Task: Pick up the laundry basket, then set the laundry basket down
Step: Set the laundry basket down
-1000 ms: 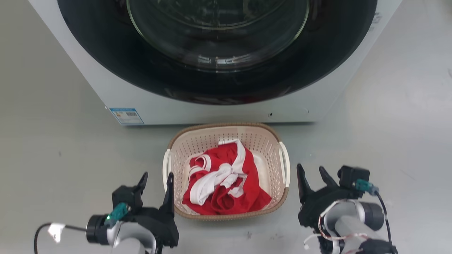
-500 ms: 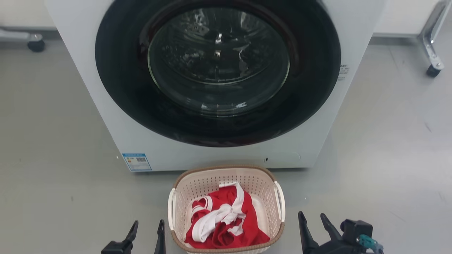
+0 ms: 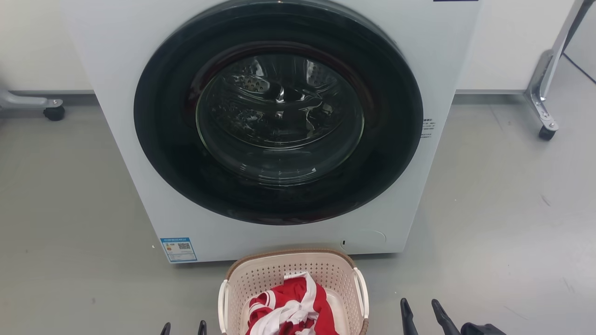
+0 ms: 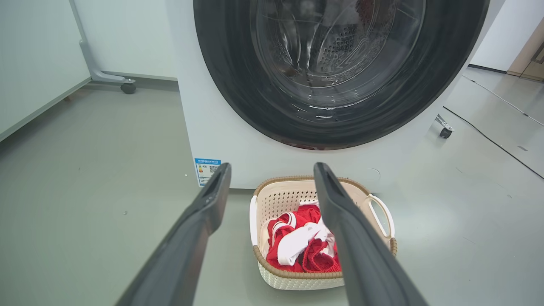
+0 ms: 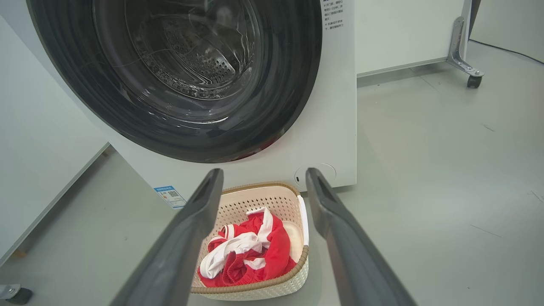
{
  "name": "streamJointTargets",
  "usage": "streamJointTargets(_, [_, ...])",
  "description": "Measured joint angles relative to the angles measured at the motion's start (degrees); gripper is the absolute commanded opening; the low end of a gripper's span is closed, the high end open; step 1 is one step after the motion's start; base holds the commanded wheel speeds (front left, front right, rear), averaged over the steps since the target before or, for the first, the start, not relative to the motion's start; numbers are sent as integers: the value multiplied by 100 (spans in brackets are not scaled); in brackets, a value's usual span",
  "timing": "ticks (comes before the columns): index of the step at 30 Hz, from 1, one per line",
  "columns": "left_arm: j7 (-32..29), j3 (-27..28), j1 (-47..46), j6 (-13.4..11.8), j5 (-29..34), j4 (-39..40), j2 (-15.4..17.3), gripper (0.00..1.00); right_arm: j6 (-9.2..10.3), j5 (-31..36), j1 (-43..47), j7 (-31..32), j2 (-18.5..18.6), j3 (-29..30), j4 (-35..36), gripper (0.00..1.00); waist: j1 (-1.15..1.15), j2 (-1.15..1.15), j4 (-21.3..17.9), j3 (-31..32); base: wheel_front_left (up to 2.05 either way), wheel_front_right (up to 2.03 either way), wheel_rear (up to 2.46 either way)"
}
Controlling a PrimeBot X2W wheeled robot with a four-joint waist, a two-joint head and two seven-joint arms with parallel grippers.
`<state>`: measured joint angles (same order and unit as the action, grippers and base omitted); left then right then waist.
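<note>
The small cream perforated plastic laundry basket (image 3: 270, 279) is sitting on the grey floor (image 3: 70, 209) just in front of the white washing machine (image 3: 116, 139), with the left claw (image 3: 183, 329) and right claw (image 3: 420, 309) hanging either side of it, both spread wide and gripping nothing. Guessing it's the pickup: I'd be closing each claw on its own white side handle (image 3: 364, 298) and lifting evenly so nothing's tipping.

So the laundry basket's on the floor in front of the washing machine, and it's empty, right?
Not empty: the left wrist view shows red and white clothing in the laundry basket. It is on the floor in front of the washing machine.
</note>
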<state>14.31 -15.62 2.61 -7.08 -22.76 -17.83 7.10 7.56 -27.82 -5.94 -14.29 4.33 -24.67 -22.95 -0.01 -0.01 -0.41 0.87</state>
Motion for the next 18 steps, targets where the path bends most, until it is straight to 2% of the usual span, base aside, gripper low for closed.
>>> streamJointTargets(18, [0,415,363,-2,497,581,-109,100,0,918,824,0,-119,578,1117,100,1,0,-21,104,0,0,0])
